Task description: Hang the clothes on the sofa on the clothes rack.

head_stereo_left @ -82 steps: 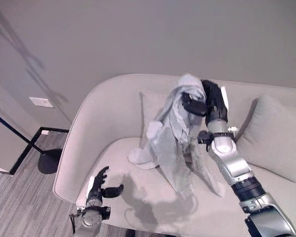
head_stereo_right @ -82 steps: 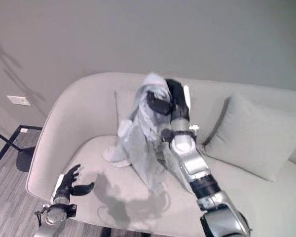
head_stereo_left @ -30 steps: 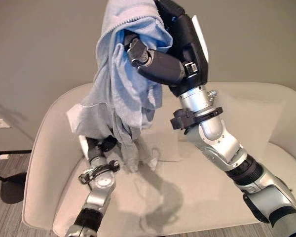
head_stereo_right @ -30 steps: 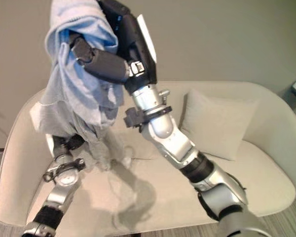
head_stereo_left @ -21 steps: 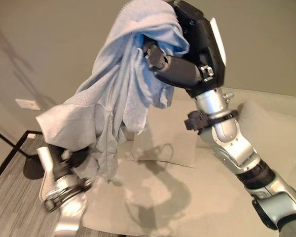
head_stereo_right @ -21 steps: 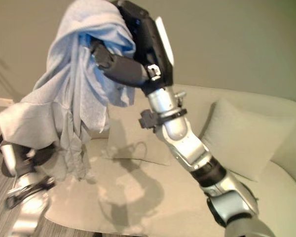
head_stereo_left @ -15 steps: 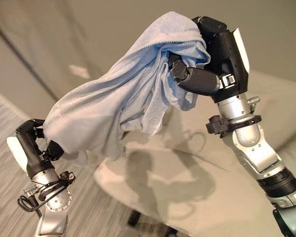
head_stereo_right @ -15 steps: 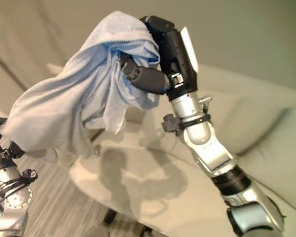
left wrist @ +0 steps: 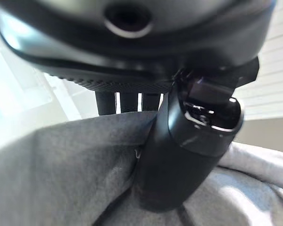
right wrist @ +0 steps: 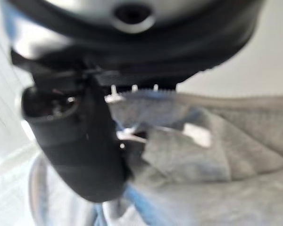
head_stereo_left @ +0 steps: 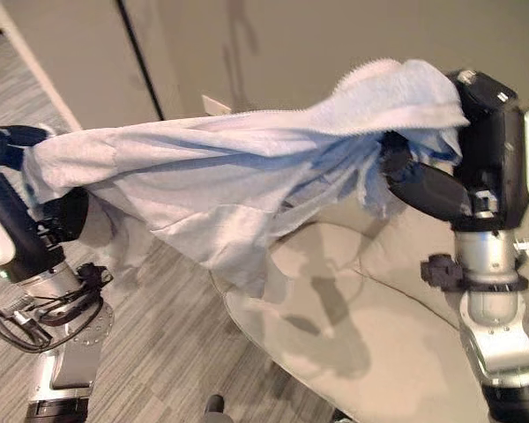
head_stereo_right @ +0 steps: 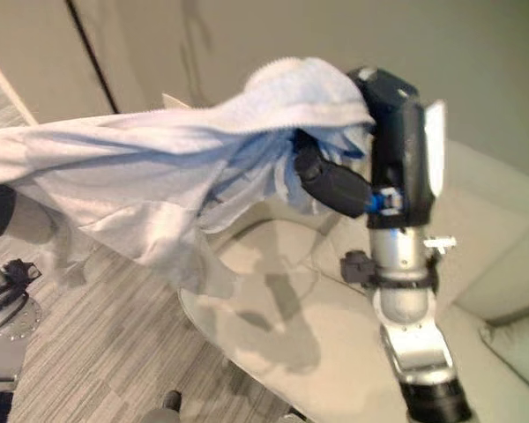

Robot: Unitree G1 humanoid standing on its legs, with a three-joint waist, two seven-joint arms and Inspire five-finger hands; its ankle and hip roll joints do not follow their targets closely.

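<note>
Cloth everywhere here: a pale blue-grey garment [head_stereo_left: 238,176], soft knit with a zipper along the top edge, is stretched in the air between both hands, above the floor [head_stereo_left: 150,352] and the edge of the cream sofa [head_stereo_left: 379,344]. The right hand [head_stereo_left: 476,159] has its fingers half buried in the bunched fabric, thumb curled in and pinching it. The left hand [head_stereo_left: 13,207] grips the other end, thumb [left wrist: 179,155] pressed into the cloth, fingers mostly hidden behind it. A thin dark pole [head_stereo_left: 139,55] stands by the wall, cut off at the top.
</note>
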